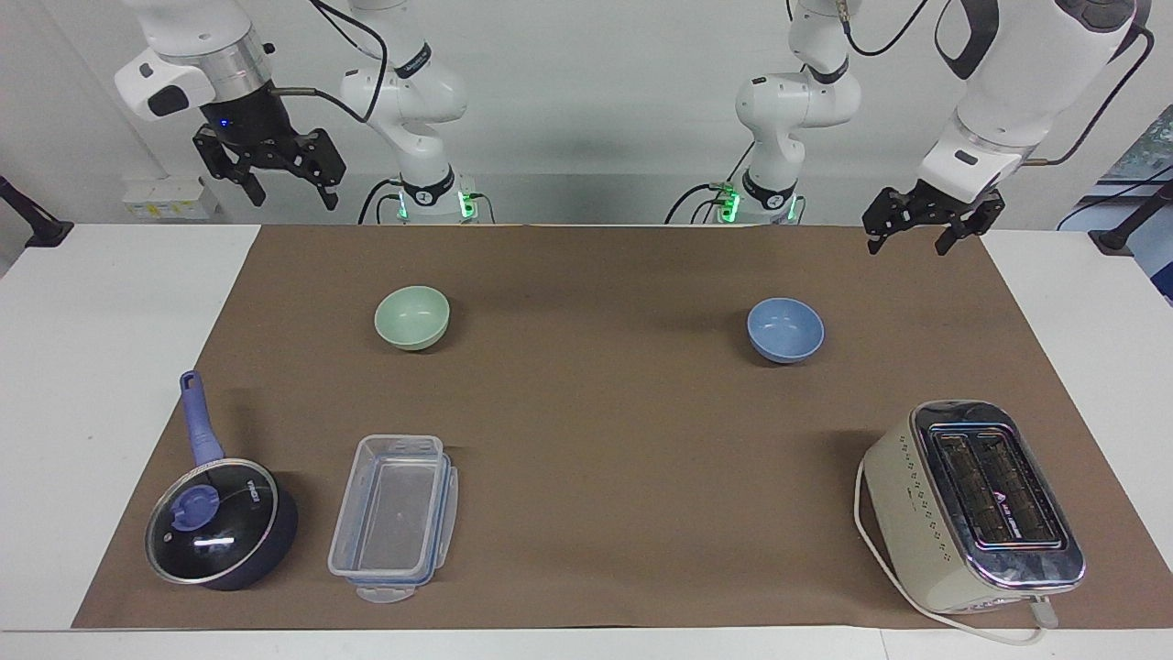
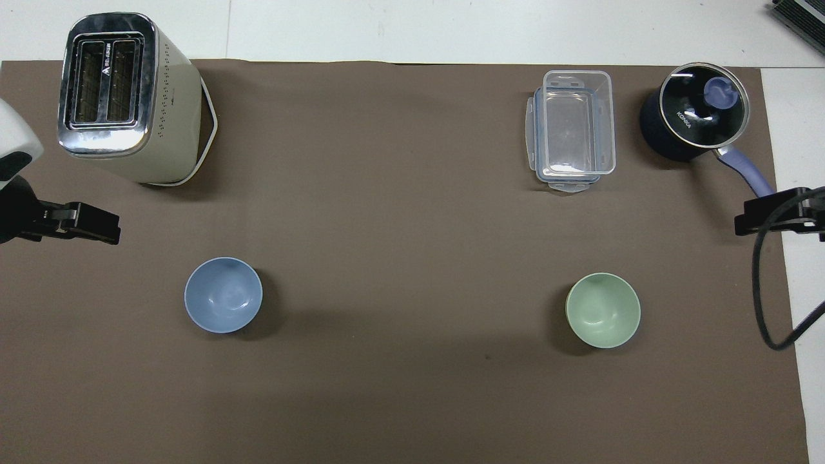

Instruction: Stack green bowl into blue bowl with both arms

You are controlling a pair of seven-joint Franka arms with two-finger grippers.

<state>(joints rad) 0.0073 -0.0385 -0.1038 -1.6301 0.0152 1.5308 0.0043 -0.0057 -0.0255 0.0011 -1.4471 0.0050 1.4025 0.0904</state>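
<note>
We found the brown mat (image 1: 605,458) covering most of the table. The toaster (image 1: 973,506) stood at the left arm's end, the lidded pan (image 1: 220,522) and clear container (image 1: 396,515) at the right arm's end, all farther from the robots than the bowls. The green bowl (image 1: 412,317) and the blue bowl (image 1: 785,330) sat upright, well apart, neither stacked. The right gripper (image 1: 287,195) and the left gripper (image 1: 909,241) hung raised over the mat's side edges, fingers spread, holding nothing.
</note>
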